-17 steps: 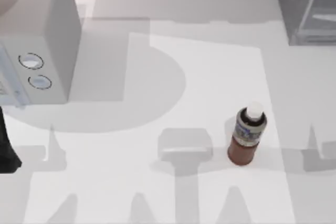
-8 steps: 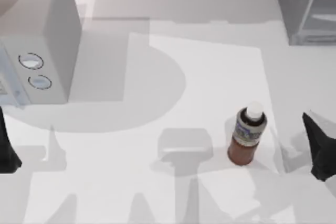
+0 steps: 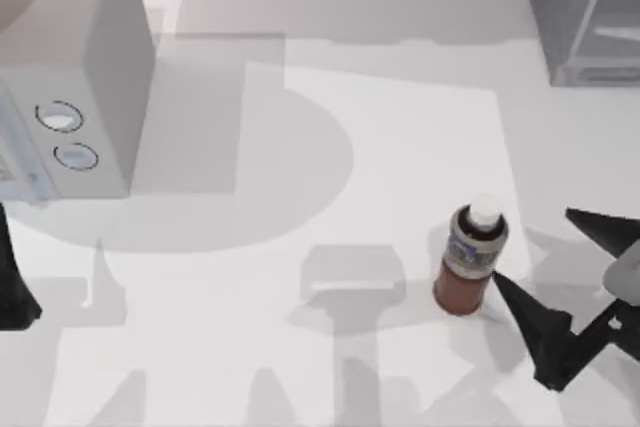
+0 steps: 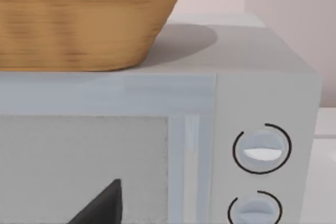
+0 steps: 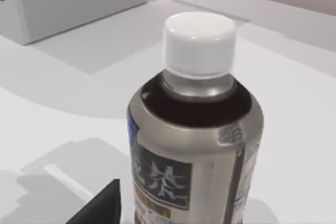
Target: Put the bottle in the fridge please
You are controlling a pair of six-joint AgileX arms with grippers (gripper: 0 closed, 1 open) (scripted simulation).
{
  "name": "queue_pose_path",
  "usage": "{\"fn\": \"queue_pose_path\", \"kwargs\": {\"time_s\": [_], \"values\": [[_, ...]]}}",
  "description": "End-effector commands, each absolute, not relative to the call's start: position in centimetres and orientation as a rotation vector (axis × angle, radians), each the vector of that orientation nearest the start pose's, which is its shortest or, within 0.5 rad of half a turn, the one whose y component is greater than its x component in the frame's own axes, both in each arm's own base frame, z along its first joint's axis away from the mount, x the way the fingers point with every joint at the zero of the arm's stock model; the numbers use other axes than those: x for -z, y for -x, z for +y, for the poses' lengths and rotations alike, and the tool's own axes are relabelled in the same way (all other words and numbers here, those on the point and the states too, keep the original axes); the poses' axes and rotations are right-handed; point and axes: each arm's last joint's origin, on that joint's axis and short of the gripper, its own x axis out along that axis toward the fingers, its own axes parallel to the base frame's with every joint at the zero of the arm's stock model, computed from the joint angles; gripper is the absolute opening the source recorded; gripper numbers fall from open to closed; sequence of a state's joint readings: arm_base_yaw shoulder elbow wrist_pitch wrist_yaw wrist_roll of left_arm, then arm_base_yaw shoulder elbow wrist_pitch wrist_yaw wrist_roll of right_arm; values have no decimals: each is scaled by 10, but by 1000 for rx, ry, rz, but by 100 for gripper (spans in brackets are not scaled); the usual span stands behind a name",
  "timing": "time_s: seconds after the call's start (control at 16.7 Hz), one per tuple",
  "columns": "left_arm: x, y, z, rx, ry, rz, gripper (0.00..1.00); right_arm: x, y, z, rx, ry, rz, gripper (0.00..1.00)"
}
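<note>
1. Top view: the bottle (image 3: 470,259) stands upright on the table (image 3: 400,147), toward the right side, cap up.
2. My right gripper (image 3: 545,265) sits just right of the bottle, fingers spread wide. One fingertip (image 3: 505,289) is close beside the bottle's base, the other points in from the right edge. Nothing is held between them, and I can't say whether the near tip touches the bottle.
3. The fridge (image 3: 580,12) is at the far right corner, partly in view and well apart from the bottle.
4. The microwave (image 3: 70,77) with two round dials is at the far left. A dark part of my left arm (image 3: 12,287) is parked at the left edge below it, and I can't tell how its jaws stand.
5. Left wrist view: I'm facing the microwave front with its dials (image 4: 261,150), and a wicker basket (image 4: 84,19) rests on top. A dark finger (image 4: 102,205) pokes in at the bottom.
6. Right wrist view: the bottle is right up close, white cap (image 5: 199,43) and label band (image 5: 163,177) plain to see, standing on the table.
</note>
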State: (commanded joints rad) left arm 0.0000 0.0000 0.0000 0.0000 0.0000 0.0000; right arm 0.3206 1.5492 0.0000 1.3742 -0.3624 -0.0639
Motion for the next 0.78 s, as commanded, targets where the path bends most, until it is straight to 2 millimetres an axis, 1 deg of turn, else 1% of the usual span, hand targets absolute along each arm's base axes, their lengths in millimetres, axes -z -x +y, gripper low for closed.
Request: {"fn": "queue_pose_path", "kwargs": {"time_s": [0.24, 0.66, 0.78], "values": [[-160, -106, -1, 0, 0, 0, 100, -90, -165, 73, -766, 75, 187, 100], [-160, -106, -1, 0, 0, 0, 100, -89, -166, 74, -768, 74, 190, 100], [-160, -106, -1, 0, 0, 0, 100, -87, -173, 80, -772, 75, 190, 100]]}}
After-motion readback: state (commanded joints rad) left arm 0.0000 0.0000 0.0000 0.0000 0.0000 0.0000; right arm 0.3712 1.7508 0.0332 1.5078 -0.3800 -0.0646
